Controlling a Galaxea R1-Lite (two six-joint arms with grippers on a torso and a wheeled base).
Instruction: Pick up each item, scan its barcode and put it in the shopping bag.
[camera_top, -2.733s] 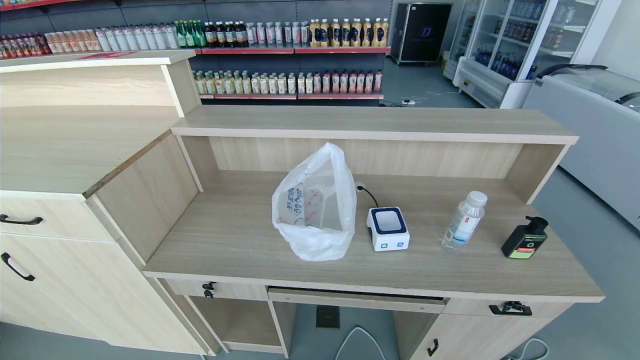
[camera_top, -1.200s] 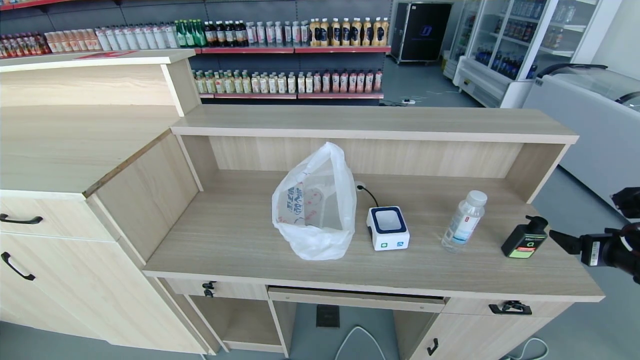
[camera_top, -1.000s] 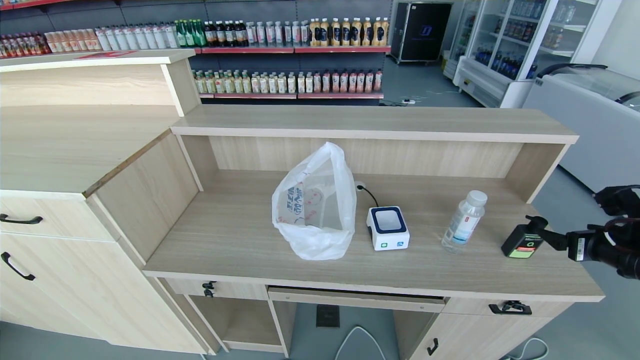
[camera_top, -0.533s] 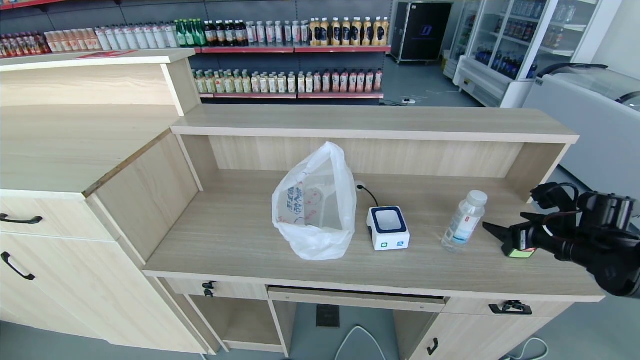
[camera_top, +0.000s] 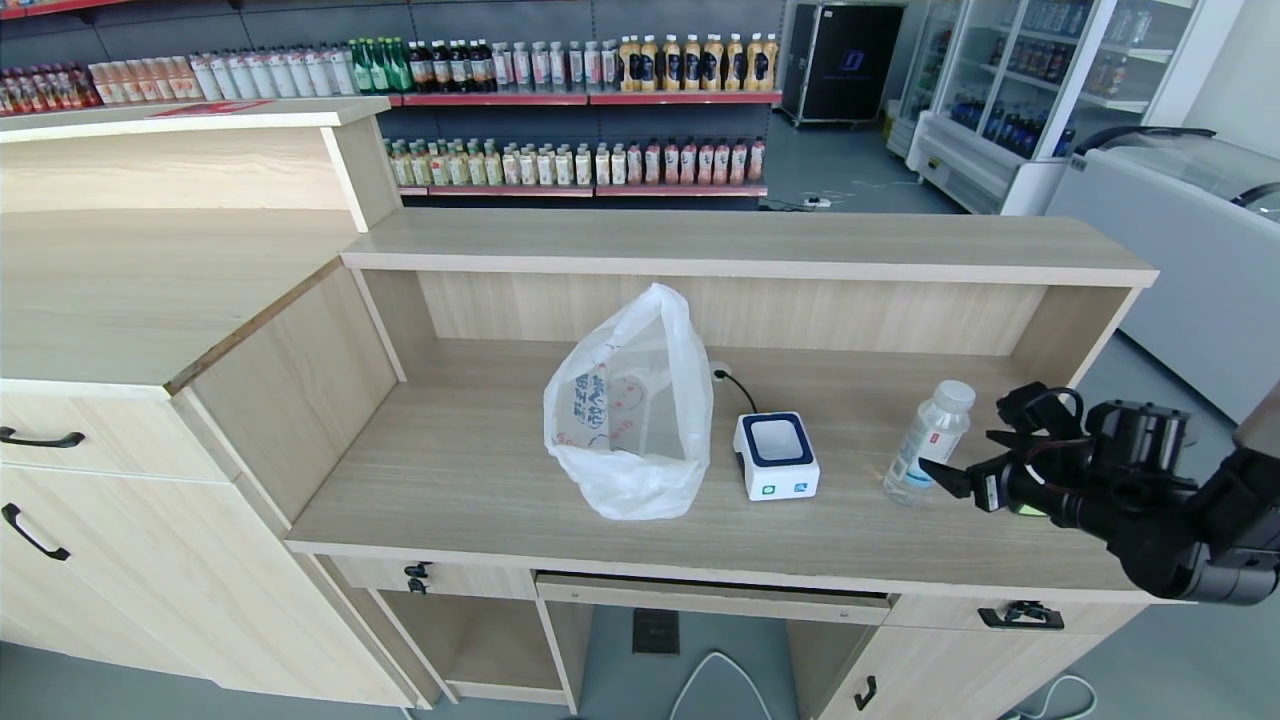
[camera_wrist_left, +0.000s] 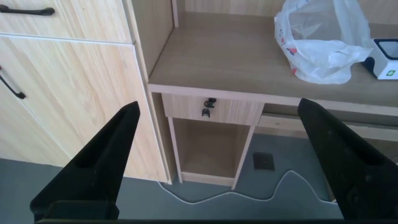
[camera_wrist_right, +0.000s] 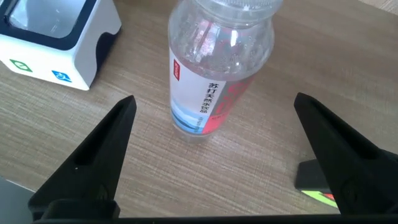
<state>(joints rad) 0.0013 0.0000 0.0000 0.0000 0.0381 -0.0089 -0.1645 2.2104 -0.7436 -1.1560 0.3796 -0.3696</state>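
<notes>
Water bottle (camera_top: 930, 440) stands upright on the counter (camera_top: 480, 470), to the right of the scanner (camera_top: 776, 457) and the shopping bag (camera_top: 628, 410). From the head camera you see your right gripper (camera_top: 958, 452) just beside the bottle, spread wide and holding nothing.

From the left wrist, your left gripper (camera_wrist_left: 219, 102) is held up in front of the counter, spread wide and empty.

From the right wrist, the bottle stands ahead between the two spread fingers (camera_wrist_right: 93, 168), and they do not touch it. A black bottle (camera_wrist_right: 314, 180) peeks in by one finger.
</notes>
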